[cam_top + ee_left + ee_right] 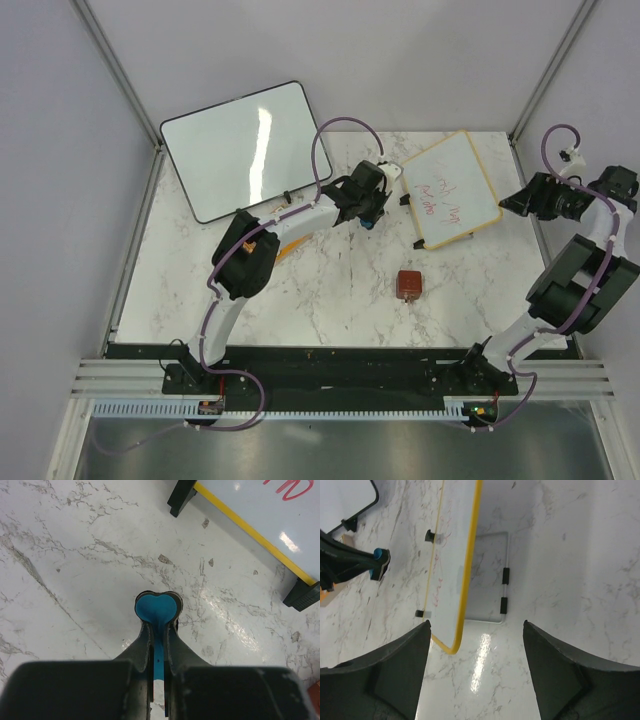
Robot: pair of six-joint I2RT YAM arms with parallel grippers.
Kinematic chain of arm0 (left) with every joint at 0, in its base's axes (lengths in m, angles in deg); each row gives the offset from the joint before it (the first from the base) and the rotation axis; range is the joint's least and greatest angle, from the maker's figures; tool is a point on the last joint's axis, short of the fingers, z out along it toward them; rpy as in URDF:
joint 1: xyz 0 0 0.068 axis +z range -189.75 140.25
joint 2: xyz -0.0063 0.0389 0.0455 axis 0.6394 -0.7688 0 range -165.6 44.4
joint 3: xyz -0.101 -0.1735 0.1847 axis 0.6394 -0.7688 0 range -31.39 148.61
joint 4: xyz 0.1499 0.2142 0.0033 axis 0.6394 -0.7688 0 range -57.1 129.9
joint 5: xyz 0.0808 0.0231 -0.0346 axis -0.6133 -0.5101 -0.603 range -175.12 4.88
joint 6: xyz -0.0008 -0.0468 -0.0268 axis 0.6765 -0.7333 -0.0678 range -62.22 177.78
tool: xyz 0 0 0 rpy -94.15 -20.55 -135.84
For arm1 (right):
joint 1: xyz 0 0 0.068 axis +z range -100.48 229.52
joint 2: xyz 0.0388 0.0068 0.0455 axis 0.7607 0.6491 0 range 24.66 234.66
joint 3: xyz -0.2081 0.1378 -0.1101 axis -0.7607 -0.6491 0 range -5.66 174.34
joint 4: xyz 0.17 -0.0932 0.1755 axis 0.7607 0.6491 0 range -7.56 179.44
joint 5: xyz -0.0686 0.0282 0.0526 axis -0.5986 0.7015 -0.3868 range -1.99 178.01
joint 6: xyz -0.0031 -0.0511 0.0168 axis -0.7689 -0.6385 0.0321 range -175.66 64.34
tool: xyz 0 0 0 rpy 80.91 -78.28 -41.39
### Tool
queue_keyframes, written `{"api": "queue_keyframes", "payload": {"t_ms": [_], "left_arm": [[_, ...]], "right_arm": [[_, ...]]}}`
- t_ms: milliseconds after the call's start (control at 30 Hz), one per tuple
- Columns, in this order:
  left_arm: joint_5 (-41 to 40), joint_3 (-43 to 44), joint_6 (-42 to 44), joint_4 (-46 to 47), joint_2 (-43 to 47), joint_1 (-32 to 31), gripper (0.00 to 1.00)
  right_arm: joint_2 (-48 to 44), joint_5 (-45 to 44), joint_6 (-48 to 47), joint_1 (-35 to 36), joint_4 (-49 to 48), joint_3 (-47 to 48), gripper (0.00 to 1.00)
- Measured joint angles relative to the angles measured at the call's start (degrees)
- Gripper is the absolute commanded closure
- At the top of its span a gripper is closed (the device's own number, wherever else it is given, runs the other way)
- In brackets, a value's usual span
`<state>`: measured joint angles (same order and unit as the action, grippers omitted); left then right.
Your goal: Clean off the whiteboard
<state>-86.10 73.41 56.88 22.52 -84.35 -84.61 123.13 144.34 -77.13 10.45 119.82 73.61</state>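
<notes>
Pushing in w/ right gripper (476,626), jaws apart facing the whiteboard (455,555) edge-on, could tip the propped board bc left gripper (157,614), jaws together, isn't bracing it.

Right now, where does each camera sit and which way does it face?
Top external: above and behind the bases, looking down on the table; left arm and right arm show.
Left wrist: looks down past the shut left claw at the whiteboard.
Right wrist: looks through the open right claw along the whiteboard's edge.
Shared: all three see the whiteboard.
</notes>
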Motion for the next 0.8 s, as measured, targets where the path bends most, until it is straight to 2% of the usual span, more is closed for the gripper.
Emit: {"api": "queue_keyframes", "payload": {"t_ms": [233, 333, 467, 800], "left_arm": [[0.2, -0.2, -0.3, 0.4, 0.0, 0.0, 0.98], [1.0, -0.2, -0.4, 0.4, 0.0, 0.0, 0.98], [1.4, -0.2, -0.7, 0.8, 0.0, -0.4, 0.98], [1.7, -0.1, -1.2, 1.2, 0.0, -1.5, 0.98]], "right_arm": [[1.7, 2.7, -10.2, 0.4, 12.1, 1.2, 0.22], [1.7, 3.0, -12.8, 1.0, 14.6, 1.2, 0.27], [1.8, 3.2, -14.5, 2.7, 15.6, 0.9, 0.36], [7.2, 3.2, -11.7, 5.9, 13.0, 0.7, 0.4]]}}
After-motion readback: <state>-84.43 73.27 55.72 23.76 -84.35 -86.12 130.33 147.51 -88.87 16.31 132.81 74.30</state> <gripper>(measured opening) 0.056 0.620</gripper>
